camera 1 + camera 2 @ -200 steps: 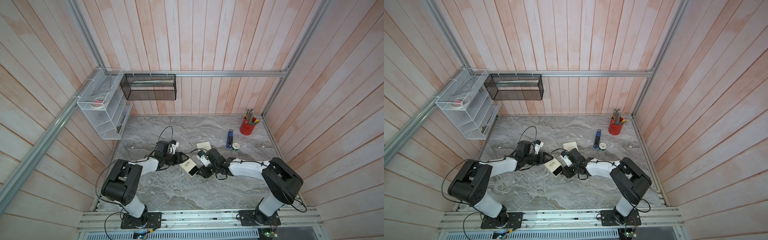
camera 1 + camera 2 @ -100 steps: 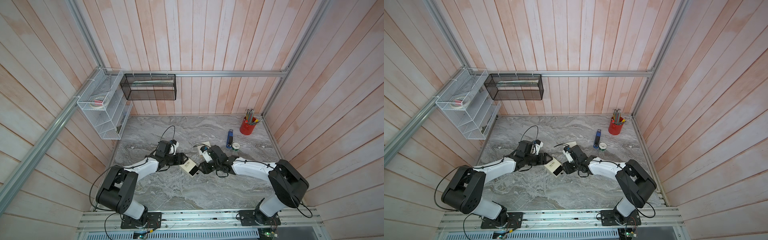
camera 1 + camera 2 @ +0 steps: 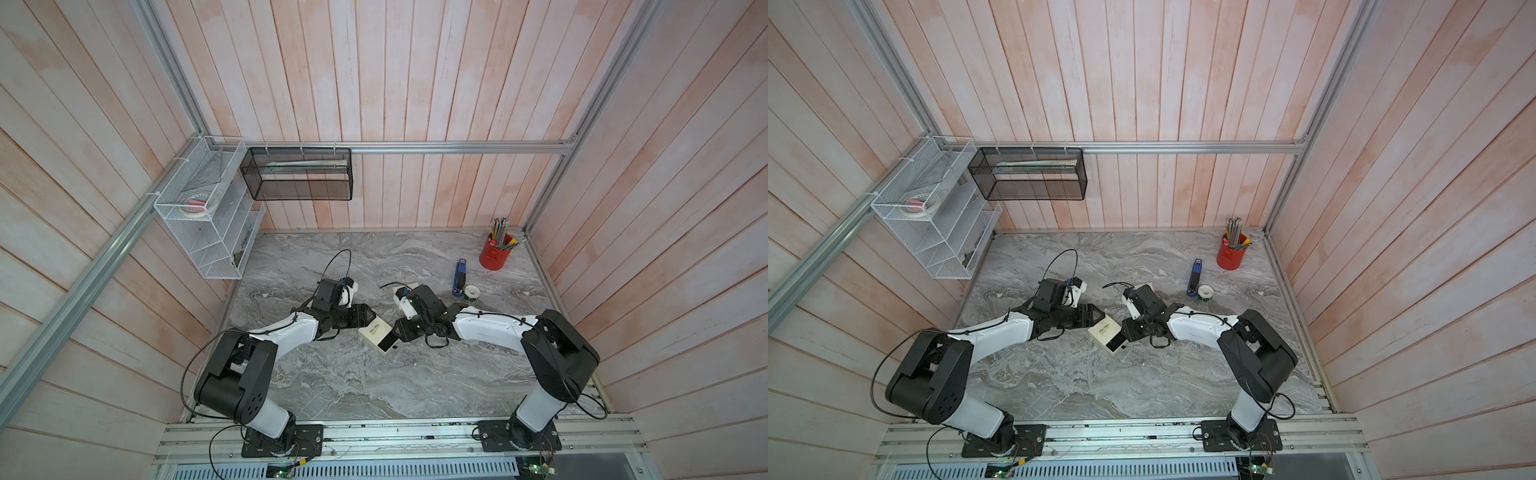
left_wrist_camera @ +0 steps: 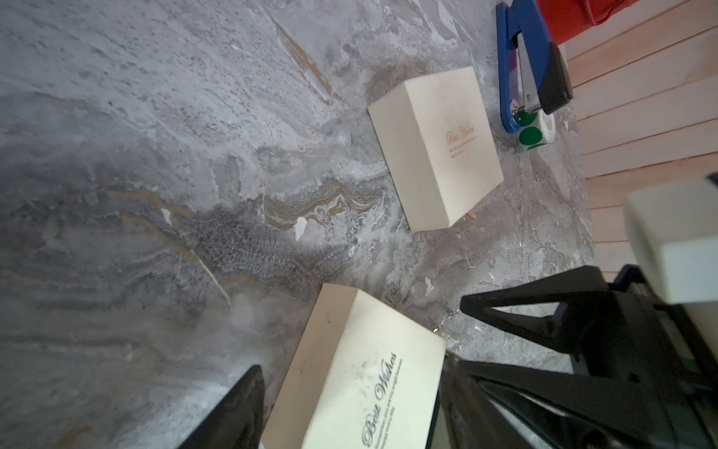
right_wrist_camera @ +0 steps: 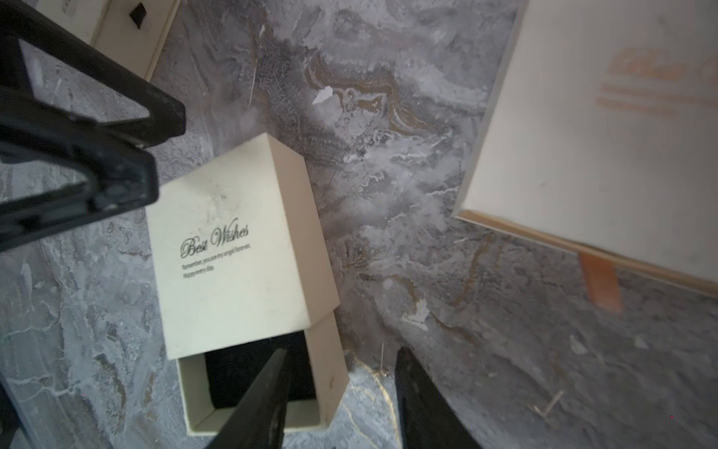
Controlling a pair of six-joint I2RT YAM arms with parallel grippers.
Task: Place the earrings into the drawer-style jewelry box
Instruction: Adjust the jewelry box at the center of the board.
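Half done at best: your jewelry box [image 3: 375, 332] sits mid-table, drawer [image 5: 233, 369] partly out, no earrings visible. Left gripper [image 4: 353, 365] jaws stand apart astride its sleeve; right gripper [image 5: 342, 352] jaws gape empty over the drawer.

I'm working in a robot test cell dressed as an office desk: pale pink wooden plank walls [image 3: 415, 83] and bare aluminium rails [image 3: 457, 146] box in a grey marble-patterned tabletop [image 3: 340, 374]. A white wire rack [image 3: 195, 232] and a black mesh basket [image 3: 299, 174] hang far left. A red pencil cup [image 3: 494, 259] and a blue stapler [image 3: 459, 278] sit far right.
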